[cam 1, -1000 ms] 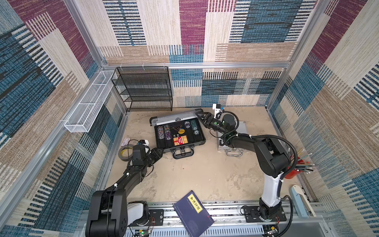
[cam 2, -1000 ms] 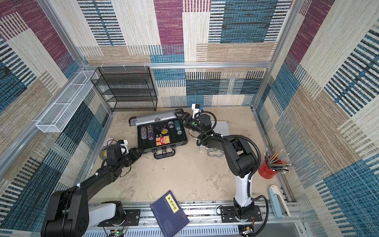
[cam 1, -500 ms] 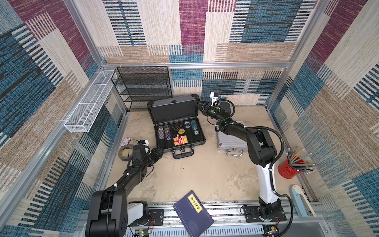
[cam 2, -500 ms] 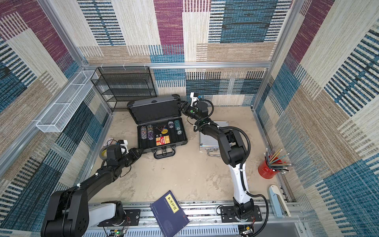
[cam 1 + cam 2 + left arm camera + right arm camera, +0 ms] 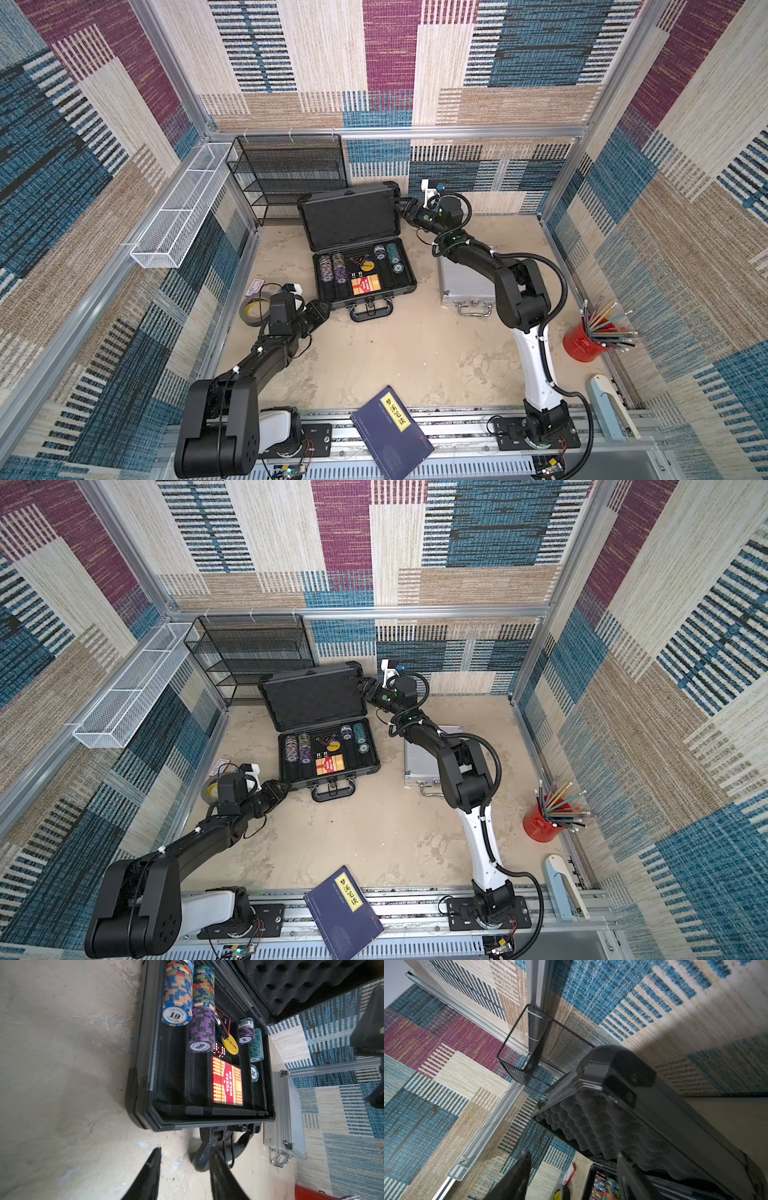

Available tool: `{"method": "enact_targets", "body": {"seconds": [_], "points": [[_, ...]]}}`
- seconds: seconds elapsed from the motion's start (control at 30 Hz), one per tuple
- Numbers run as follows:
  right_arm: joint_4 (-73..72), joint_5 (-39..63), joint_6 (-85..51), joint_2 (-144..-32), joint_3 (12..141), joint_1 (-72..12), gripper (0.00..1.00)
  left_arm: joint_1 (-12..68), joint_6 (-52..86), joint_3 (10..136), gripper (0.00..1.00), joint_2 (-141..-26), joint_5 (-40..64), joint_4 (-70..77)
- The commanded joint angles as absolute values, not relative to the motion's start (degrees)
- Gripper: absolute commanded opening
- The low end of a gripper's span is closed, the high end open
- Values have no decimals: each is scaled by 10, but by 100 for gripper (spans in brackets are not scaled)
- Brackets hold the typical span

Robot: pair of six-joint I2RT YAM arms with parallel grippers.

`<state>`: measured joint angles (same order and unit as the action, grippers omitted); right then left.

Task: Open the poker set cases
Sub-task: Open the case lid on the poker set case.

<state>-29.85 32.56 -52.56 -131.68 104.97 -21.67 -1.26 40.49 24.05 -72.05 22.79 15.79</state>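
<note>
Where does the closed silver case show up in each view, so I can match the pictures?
Top view: silver case right of the open dark grey case, partly under the right arm.
Top view: same spot.
Left wrist: beyond the dark grey case's chip tray, lid shut.
Right wrist: not in view.
Shared landmark: the dark grey case's foam-lined lid, in all four.

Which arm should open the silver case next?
Right, probably. The closed silver case lies on the robot's right, beside the open dark case. The right gripper, jaws apart at the dark case's raised lid, is nearer. The left gripper is across the dark case.
</note>
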Motion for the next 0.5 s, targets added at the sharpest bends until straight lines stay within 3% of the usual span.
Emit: {"method": "enact_targets", "body": {"seconds": [0.0,0.27,0.47], "points": [[-222,321,-437,-1285,1045,-216,67,-16,397,253,41,-723,224,167],[68,227,-176,-1232,1032,-216,67,-44,337,347,40,-726,189,61],[121,179,-115,-1201,945,-216,63,-53,282,435,44,-768,160,-14]]}}
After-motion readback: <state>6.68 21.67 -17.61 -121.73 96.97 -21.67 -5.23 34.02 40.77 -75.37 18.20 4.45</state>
